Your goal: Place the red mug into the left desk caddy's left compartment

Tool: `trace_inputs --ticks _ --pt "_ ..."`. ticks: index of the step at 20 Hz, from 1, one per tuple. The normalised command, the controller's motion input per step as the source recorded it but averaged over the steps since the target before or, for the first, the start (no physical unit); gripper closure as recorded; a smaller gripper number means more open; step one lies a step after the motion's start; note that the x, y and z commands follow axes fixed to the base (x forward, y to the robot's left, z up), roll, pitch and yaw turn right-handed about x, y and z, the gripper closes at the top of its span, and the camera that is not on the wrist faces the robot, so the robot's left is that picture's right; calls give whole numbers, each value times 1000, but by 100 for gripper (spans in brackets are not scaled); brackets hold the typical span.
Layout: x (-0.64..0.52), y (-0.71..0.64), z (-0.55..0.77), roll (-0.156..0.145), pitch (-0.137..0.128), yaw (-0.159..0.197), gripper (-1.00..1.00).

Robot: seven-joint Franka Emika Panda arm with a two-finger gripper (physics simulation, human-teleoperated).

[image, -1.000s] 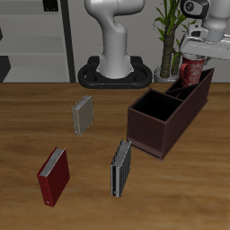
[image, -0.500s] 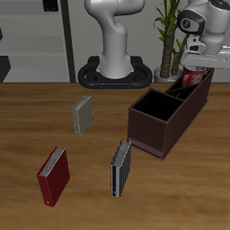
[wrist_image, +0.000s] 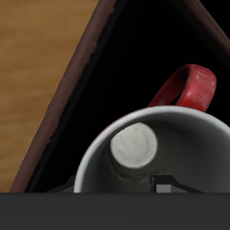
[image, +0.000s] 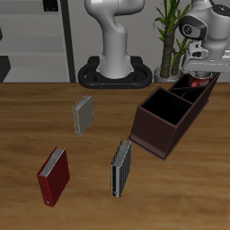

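Red mug (image: 199, 82): sunk into the end compartment of the left desk caddy (image: 160, 131), the one farthest back on the tabletop (image: 90, 202) and nearest the potted plant (image: 169, 36); only a strip of dark red showing above the caddy's rim in the exterior view. Seen from the wrist, mouth up toward the camera, pale grey interior (wrist_image: 189, 148) with its round floor in plain sight, red loop handle (wrist_image: 189, 87) jutting out over the black hollow of the compartment. Framed there by the maroon-brown wall (wrist_image: 65, 103) of the caddy, with wood grain beyond it. Whether resting on the compartment floor or hanging just above it, cannot tell. Directly over the mug, the fingers (image: 196, 74), reaching down to the caddy's rim; clamped on the mug or parted, cannot tell, though the tips show at the bottom of the wrist view, one outside the mug's rim and one inside its mouth. Nearer compartment of the caddy open and black inside. Well apart from the caddy, toward the tabletop's middle, a grey book (image: 83, 114) standing upright; nearer the front edge, a dark striped book (image: 120, 167) on its edge, and beside it a red book (image: 53, 176) leaning. At the back, the robot's white pedestal on a black base (image: 112, 74).
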Motion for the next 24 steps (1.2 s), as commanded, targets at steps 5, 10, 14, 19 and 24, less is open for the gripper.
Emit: trace_inputs --ticks 5,10,14,19,24 --pt "30 -82 137 1 3 -15 -100" --pt "-23 -61 284 -2 -15 4 -100" --pt "-17 -35 314 -1 -18 15 -100" --pt "-3 -99 486 -27 -38 -1 -100" --pt "66 -307 415 -50 -15 -12 -100"
